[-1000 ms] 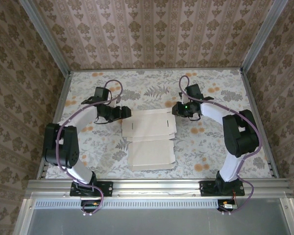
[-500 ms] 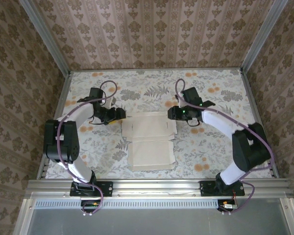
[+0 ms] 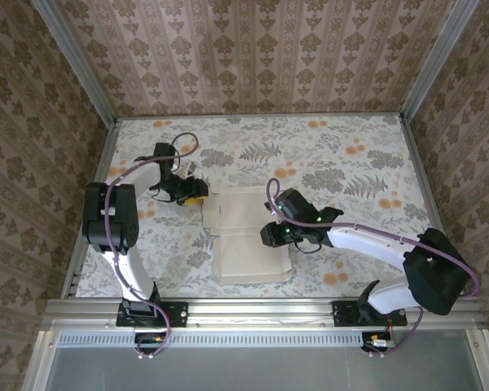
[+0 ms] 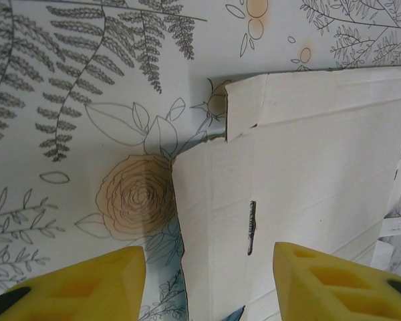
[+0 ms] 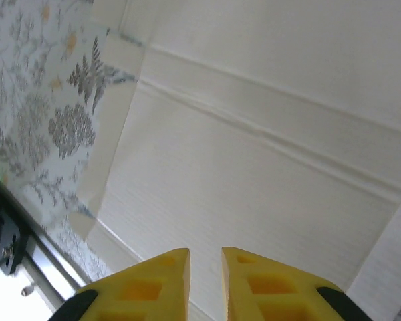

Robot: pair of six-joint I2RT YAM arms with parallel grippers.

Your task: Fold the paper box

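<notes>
The paper box (image 3: pixel 240 261) lies flat and unfolded in the middle of the table, off-white side up, with creases across it. My left gripper (image 3: pixel 197 189) is at its far left corner. In the left wrist view the paper box (image 4: pixel 307 167) shows a short dark slot (image 4: pixel 251 227), and the left gripper (image 4: pixel 207 284) is open, its yellow fingers straddling the sheet's left edge. My right gripper (image 3: pixel 266 236) hovers over the sheet's right side near the middle crease. In the right wrist view it (image 5: pixel 205 281) is almost shut over the paper box (image 5: pixel 254 134), with nothing in the thin gap.
The table (image 3: pixel 350 163) carries a floral cloth and is walled in by patterned panels. A metal rail (image 3: pixel 261 309) runs along the near edge by the arm bases. Bare cloth lies to the right of and beyond the sheet.
The right arm swung from the sheet's far right corner toward me, over its middle right, and its jaws stayed almost shut. The left gripper stayed near the far left corner and closed partway.
</notes>
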